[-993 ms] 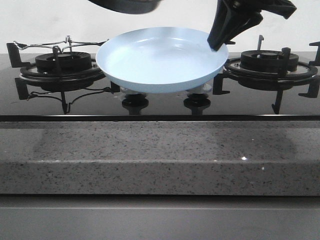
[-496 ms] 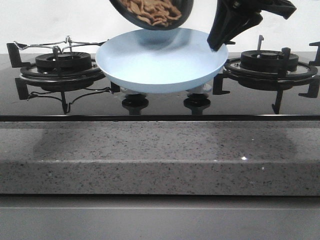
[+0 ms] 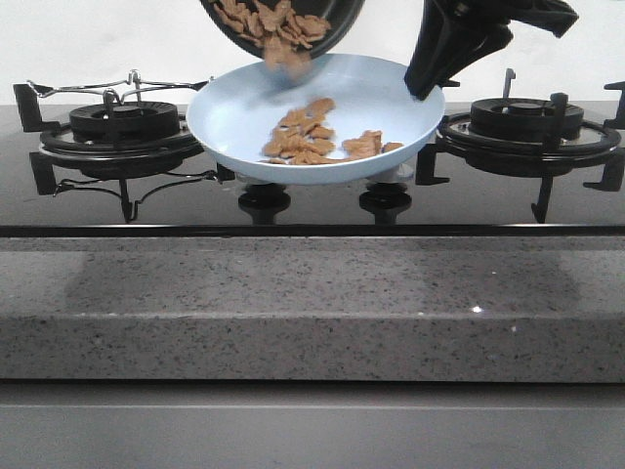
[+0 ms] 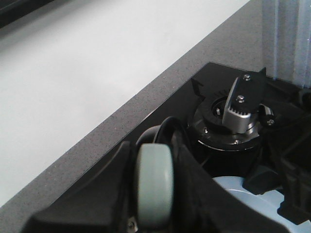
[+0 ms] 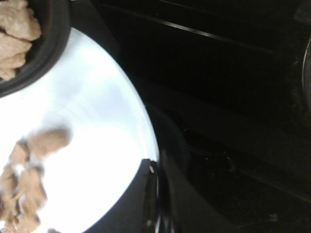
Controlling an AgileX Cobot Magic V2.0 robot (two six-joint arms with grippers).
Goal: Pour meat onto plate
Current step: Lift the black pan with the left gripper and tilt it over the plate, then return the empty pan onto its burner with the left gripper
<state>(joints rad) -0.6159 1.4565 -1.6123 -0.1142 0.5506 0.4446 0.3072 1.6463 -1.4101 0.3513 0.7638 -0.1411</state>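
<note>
While the plate (image 3: 234, 122) hangs above the stove (image 3: 312, 200), gripped at its rim by the right end effector (image 3: 427, 86), meat (image 3: 311, 137) lies in it; behind, the tilted pan (image 3: 337, 20), its handle (image 4: 154, 187) clamped by the left end effector (image 4: 150, 194), spills more.

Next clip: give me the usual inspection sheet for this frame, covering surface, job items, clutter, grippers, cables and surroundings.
Surface: black glass stove top set in a speckled grey stone counter, with a burner at each side.
Job's things: the pale blue plate is held off the stove between the burners; the tilted black pan above it is spilling meat, some on the plate, some in the pan.
Clutter: nothing seen.
Grippers: the right gripper has its jaws closed on the plate's rim; the left gripper grips the pan's pale handle.
Cables: thin wire frame at the left burner.
Surroundings: plain white wall.
</note>
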